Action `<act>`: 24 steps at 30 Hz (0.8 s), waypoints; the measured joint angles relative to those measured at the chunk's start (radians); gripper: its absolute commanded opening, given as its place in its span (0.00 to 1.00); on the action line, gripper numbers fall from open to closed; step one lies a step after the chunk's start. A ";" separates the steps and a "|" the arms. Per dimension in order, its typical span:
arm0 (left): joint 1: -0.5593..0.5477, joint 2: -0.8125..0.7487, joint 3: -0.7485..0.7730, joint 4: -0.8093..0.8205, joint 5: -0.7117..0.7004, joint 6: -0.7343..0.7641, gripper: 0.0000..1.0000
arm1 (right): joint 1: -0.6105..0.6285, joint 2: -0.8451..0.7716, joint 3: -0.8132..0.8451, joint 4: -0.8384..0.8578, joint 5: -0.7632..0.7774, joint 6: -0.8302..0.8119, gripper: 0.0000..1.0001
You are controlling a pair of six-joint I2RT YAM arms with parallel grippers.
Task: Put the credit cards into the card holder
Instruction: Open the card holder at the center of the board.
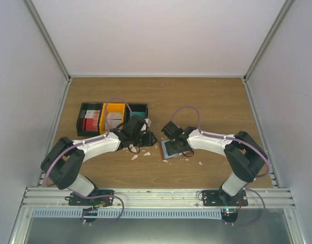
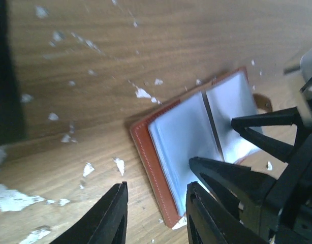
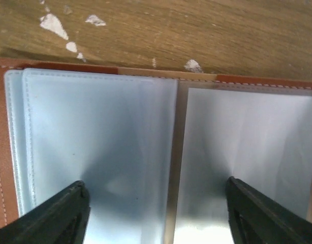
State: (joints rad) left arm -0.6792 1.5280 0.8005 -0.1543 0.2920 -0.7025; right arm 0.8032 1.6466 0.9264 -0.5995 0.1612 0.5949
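The card holder [image 2: 181, 137] lies open on the table, reddish-brown leather with clear plastic sleeves; it also shows in the right wrist view [image 3: 95, 132] and the top view [image 1: 168, 152]. My right gripper [image 3: 155, 184] is open and empty, its fingers spread low over both sleeve pages; it also shows in the top view [image 1: 176, 146]. My left gripper [image 2: 156, 213] is open and empty, just left of the holder's edge, low over the wood [image 1: 146, 138]. The credit cards sit in the bins: red and white ones [image 1: 90, 122], pale ones [image 1: 114, 120], a teal one [image 1: 138, 113].
A row of bins stands at the back left: a black one [image 1: 83, 116], an orange one [image 1: 115, 108], a black one [image 1: 142, 107]. Small white scraps [image 2: 143, 93] are scattered on the wood around the holder. The enclosure walls stand at the left, right and back.
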 measured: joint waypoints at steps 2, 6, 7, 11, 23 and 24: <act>0.015 -0.024 0.009 -0.024 -0.026 0.009 0.35 | 0.003 0.005 0.000 0.002 0.012 -0.010 0.80; 0.054 -0.056 0.051 -0.077 -0.061 0.038 0.37 | 0.006 0.006 -0.005 0.011 0.030 -0.015 0.81; 0.065 -0.060 0.066 -0.086 -0.069 0.046 0.38 | 0.007 0.006 -0.007 0.014 0.031 -0.015 0.81; 0.108 -0.061 0.121 -0.114 -0.080 0.079 0.41 | 0.008 0.010 -0.026 0.048 0.027 -0.011 0.81; 0.211 0.031 0.264 -0.213 -0.147 0.176 0.35 | -0.015 -0.040 -0.027 0.040 0.015 -0.008 0.75; 0.214 0.051 0.281 -0.223 -0.159 0.187 0.34 | -0.024 -0.058 -0.022 0.039 0.014 -0.014 0.73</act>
State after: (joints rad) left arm -0.4648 1.5787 1.0817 -0.3775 0.1326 -0.5159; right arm 0.7792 1.5890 0.9047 -0.5610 0.1753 0.5804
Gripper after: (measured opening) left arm 0.377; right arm 0.769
